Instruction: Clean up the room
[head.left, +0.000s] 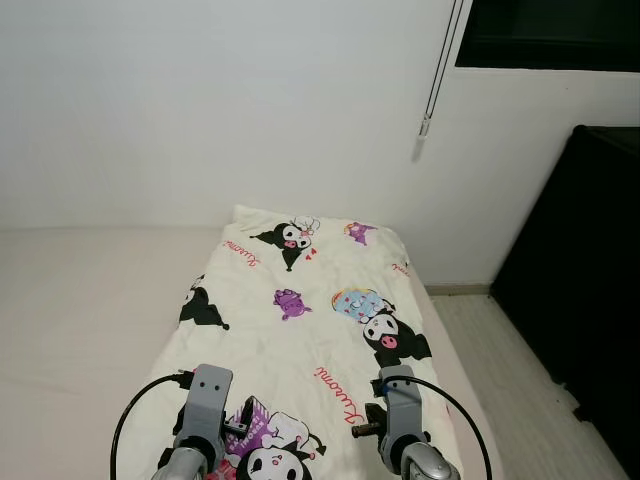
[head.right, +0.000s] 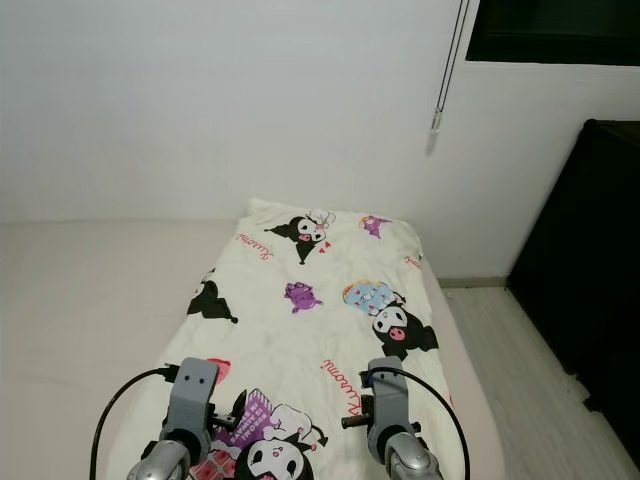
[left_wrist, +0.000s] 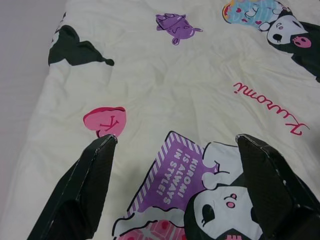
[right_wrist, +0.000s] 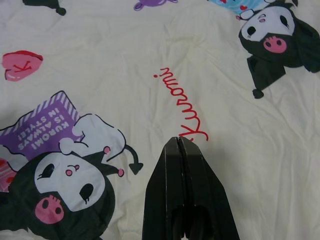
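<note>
I'm over the bed w/ both arms raised. Left claw (left_wrist: 175, 145) spread wide, right claw (right_wrist: 181, 145) pressed together, nothing held. Cartoon blanket (head.left: 310, 320) lies flat right under both. Prob. the bed-tidying step; next I'd drop a claw to the nearest edge & pinch.

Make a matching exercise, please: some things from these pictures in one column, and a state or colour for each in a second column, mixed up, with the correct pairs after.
Column 1:
1. left gripper
2. right gripper
3. blanket
4. cabinet

Column 2:
a. black, standing by the wall on the robot's right
b. jaws closed together, holding nothing
c. cream with cartoon prints, spread flat over the bed
d. jaws wide apart above the print

Pairs: 1-d, 2-b, 3-c, 4-a
</note>
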